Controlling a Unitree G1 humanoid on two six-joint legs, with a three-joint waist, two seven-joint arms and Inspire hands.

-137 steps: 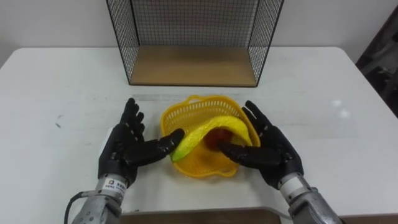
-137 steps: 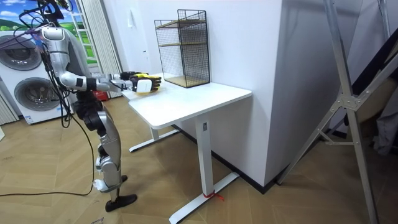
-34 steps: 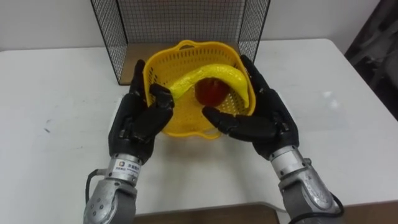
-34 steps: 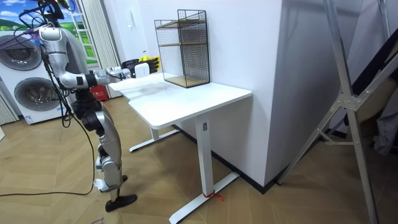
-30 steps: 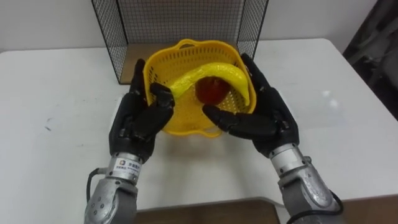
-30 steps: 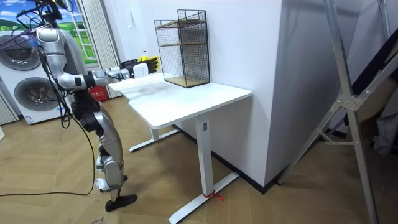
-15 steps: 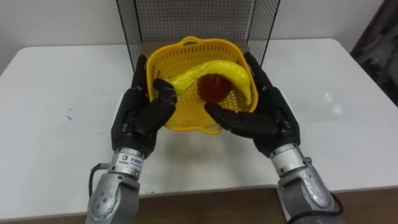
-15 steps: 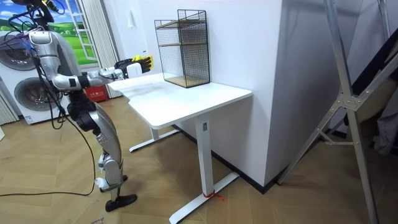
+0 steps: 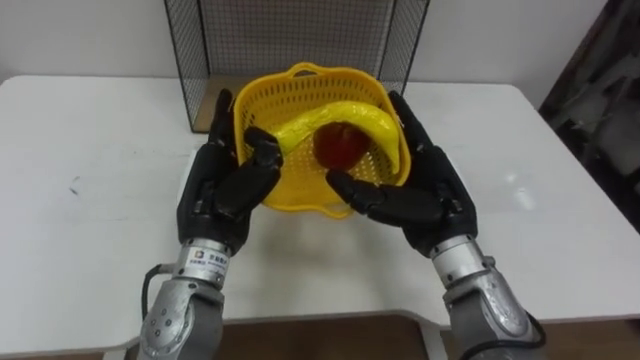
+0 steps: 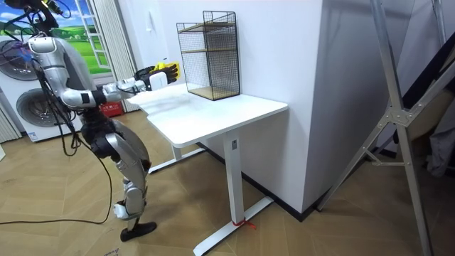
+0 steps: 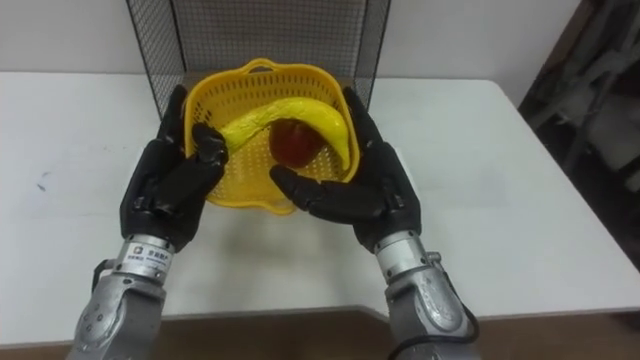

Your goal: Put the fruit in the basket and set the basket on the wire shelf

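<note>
Between two palms: loaded basket, just short of the shelf

Left hand [image 9: 215, 195] and right hand [image 9: 430, 195] press flat on opposite sides of the yellow basket [image 9: 300, 185]. Their fingers are straight and it looks clear of the table [image 9: 90, 200]. One banana [image 9: 350, 112] and one apple [image 9: 338, 146] lie inside. Thin mesh probably flexes and weighs little, so squeeze low and gently. One wire shelf [image 9: 300, 35] stands just beyond both hands.
</note>
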